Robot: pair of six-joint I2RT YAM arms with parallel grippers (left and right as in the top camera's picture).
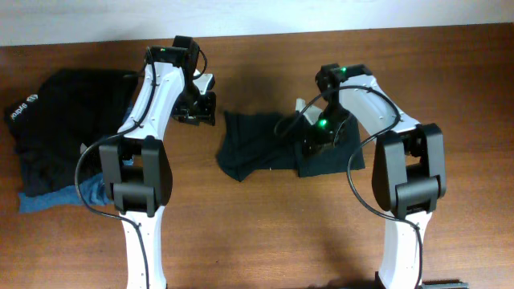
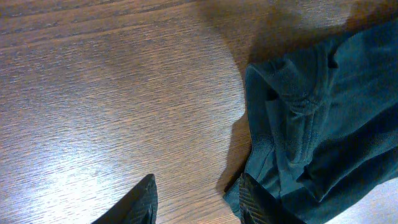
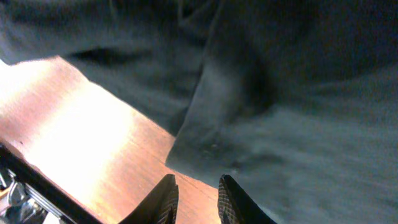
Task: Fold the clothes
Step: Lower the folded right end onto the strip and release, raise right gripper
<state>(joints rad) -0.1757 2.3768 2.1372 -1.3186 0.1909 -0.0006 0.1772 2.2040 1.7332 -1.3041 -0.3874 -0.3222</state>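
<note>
One of the clothes, a crumpled black garment [image 1: 261,144], lies in the middle of the table. My left gripper [image 1: 198,111] hovers just off its upper left corner. In the left wrist view this gripper [image 2: 198,180] is open over bare wood, and the garment [image 2: 323,106] starts beside its right finger [image 2: 252,200]. My right gripper [image 1: 309,147] is over the garment's right part. In the right wrist view it [image 3: 197,179] stands narrowly open at the edge of the cloth [image 3: 298,124], with only wood showing between the fingers.
A pile of more clothes [image 1: 68,120] lies at the far left. It holds a black piece with white lettering [image 1: 24,108] and a blue denim piece [image 1: 48,199] at the bottom. The wooden table [image 1: 265,233] ends at the back against a white strip.
</note>
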